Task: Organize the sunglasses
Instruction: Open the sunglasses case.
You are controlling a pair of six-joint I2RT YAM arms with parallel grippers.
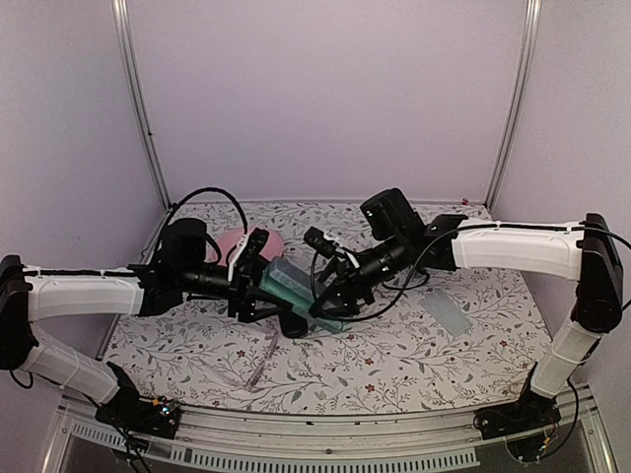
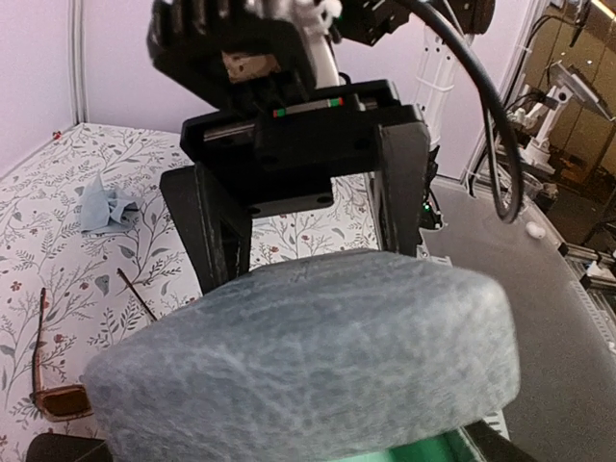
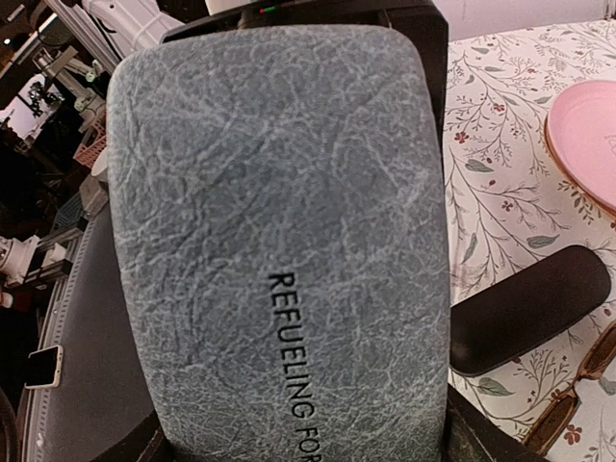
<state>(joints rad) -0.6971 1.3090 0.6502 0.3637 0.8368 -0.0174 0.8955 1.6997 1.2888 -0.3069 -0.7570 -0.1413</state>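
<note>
A grey-blue case (image 1: 292,286) with a crackled skin hangs above the middle of the table between both arms. My left gripper (image 1: 258,288) is shut on its left end and my right gripper (image 1: 330,296) on its right end. The case (image 3: 279,241) fills the right wrist view, with black lettering on it. The left wrist view shows the case (image 2: 308,356) with a green strip under it, and the right gripper's fingers (image 2: 217,231) straddling its far end. The reddish-brown sunglasses (image 2: 60,397) lie on the cloth below. The pale sunglasses (image 1: 264,357) lie nearer the front edge.
A black oblong case (image 3: 532,308) lies on the table beside the reddish-brown sunglasses (image 3: 577,385). A pink plate (image 1: 237,243) sits behind the left arm. A crumpled blue-grey cloth (image 2: 104,204) lies to the right. The table (image 1: 414,365) has a floral cover, and walls close three sides.
</note>
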